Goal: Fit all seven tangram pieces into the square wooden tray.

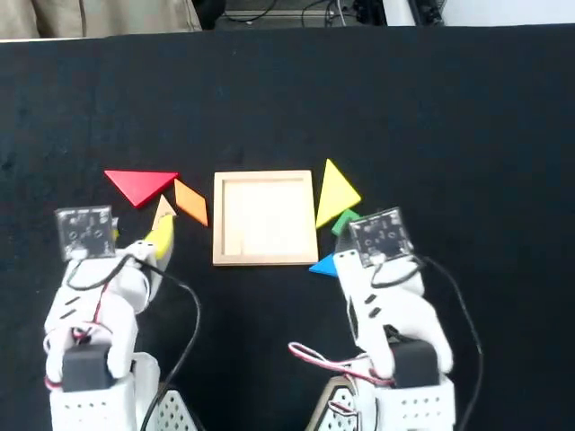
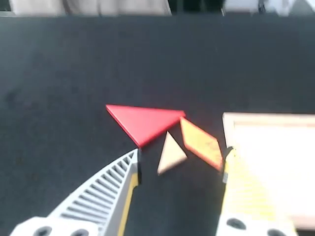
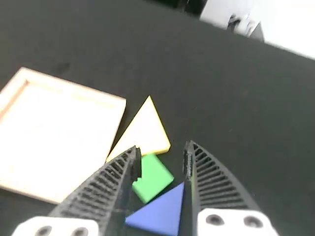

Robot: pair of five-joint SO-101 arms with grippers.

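The square wooden tray (image 1: 265,224) sits between my two pincers, just past their tips and to the inner side of each. The seven pieces I can see all lie outside it on the black table (image 1: 449,117).

My left pincer (image 2: 181,160) is spread wide and grips nothing. The small tan triangle (image 2: 170,155) lies on the table in the gap, level with the fingertips. The orange parallelogram (image 2: 201,143) is just ahead of the yellow finger (image 2: 243,191), on the inner side of that finger's tip. The red triangle (image 2: 145,122) lies just beyond the tips, its point close to the tan piece.

My right pincer (image 3: 161,153) is about half open and also holds nothing. The green square (image 3: 153,177) lies under the gap between the two black fingers, and the blue triangle (image 3: 160,212) is farther back between them, toward the wrist. The yellow triangle (image 3: 142,130) lies just past the tips, just beside the green square and alongside the tray's edge.
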